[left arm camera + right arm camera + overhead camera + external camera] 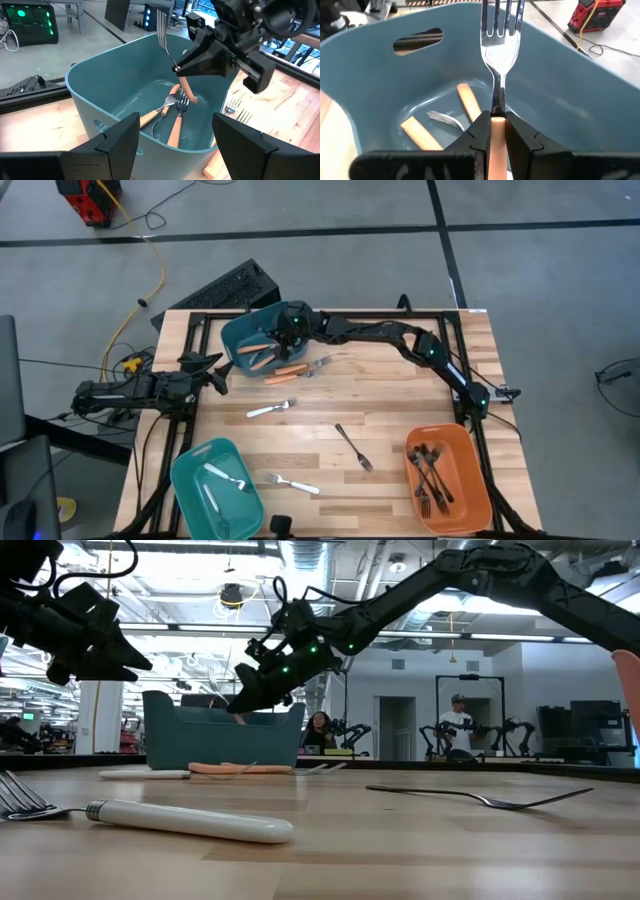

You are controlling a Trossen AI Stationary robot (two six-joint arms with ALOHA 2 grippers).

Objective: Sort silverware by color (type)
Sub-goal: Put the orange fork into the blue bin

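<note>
The right gripper point(493, 131) hangs over the dark teal bin point(240, 332) at the far side of the bench point(400, 395), its fingers clamped on the orange handle of a fork point(498, 55) whose silver tines point up and away from the wrist. Inside that bin lie at least 2 orange-handled forks point(172, 112), crossed near the bottom. Just outside the bin, on the side toward the middle of the bench, another orange-handled fork point(288, 375) lies flat on the wood, and beside it a second orange-handled fork point(320, 363).

The left gripper point(215, 370) waits just beside the dark teal bin, at the bench's left edge, with its 2 fingers point(120, 137) spread apart and nothing between them.

Farther from the bin, toward the near side, a white-handled fork point(271, 409) lies on the bench, then a black fork point(353, 447) near the middle, and 1 more white-handled fork point(292, 483) close to the near edge. A light teal bin point(190, 470) sits at the near left corner with a white fork point(225, 477) inside it. An orange bin point(470, 445) at the near right corner holds several black forks point(432, 472) piled together; I cannot count them.
</note>
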